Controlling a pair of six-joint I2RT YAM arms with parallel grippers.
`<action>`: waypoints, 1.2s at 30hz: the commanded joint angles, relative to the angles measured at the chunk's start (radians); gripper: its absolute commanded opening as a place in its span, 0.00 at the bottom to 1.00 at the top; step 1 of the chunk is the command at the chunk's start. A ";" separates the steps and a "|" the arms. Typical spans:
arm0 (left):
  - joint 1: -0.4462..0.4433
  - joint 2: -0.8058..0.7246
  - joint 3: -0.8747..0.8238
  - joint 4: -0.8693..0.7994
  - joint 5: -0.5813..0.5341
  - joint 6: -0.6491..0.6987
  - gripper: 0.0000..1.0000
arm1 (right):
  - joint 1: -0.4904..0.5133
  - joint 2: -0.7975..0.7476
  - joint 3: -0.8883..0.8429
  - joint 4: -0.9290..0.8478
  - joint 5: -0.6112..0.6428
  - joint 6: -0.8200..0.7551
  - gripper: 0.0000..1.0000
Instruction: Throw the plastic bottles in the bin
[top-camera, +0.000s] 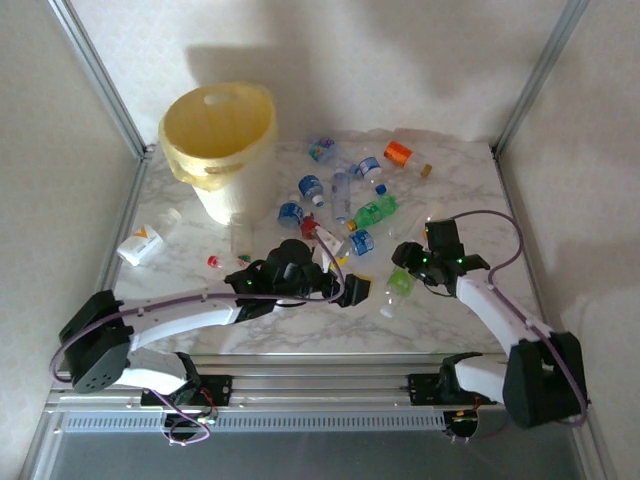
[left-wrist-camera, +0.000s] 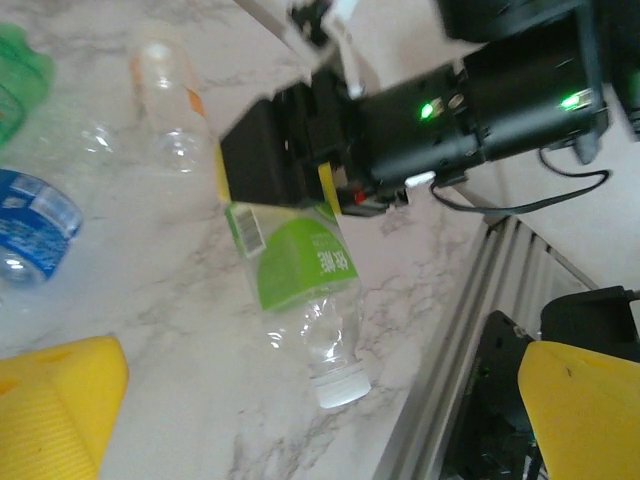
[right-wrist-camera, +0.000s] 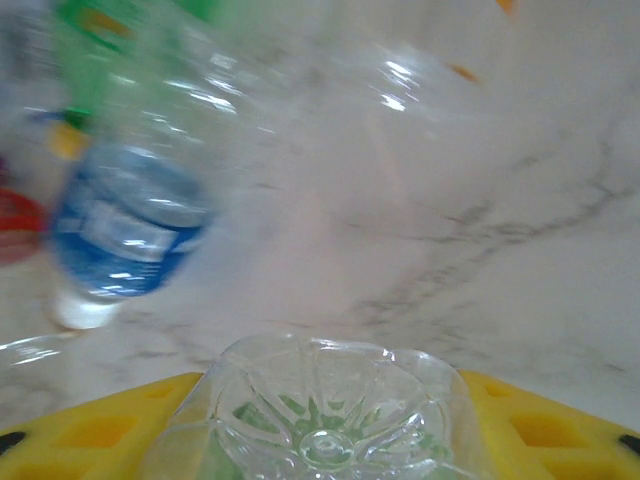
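Right hand (top-camera: 404, 268) is clamping the base end of a green-label bottle (left-wrist-camera: 300, 290). The bottle is clear, thin-walled, dented plastic; its star-moulded base is sitting between the yellow fingers (right-wrist-camera: 545, 425) and its white cap (left-wrist-camera: 338, 385) is pointing toward the near rail (top-camera: 320, 385). It is lying on or just over the worktop (top-camera: 470, 180); cannot tell which. The worktop is glossy white marble pattern with grey veins. Left hand (top-camera: 348, 290) is standing wide apart, gripping nothing, just beside that bottle. Other bottles (top-camera: 345, 200) are lying crumpled in a loose cluster between the hands and the bin (top-camera: 245, 185); a blue-label bottle (right-wrist-camera: 125, 235) is lying near the right hand. The bin is standing far left: round, pale yellow, smooth-walled, liner folded over the rim. Bare marble is showing at the right edge and along the rail
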 joint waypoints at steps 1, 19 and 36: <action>-0.008 0.049 -0.010 0.142 0.089 -0.078 0.99 | 0.049 -0.102 0.069 -0.006 0.041 0.028 0.55; 0.033 0.169 -0.028 0.309 0.255 -0.195 1.00 | 0.259 -0.173 0.162 0.065 0.023 -0.025 0.53; 0.077 0.166 -0.044 0.328 0.306 -0.199 0.67 | 0.336 -0.142 0.162 0.117 -0.025 -0.073 0.56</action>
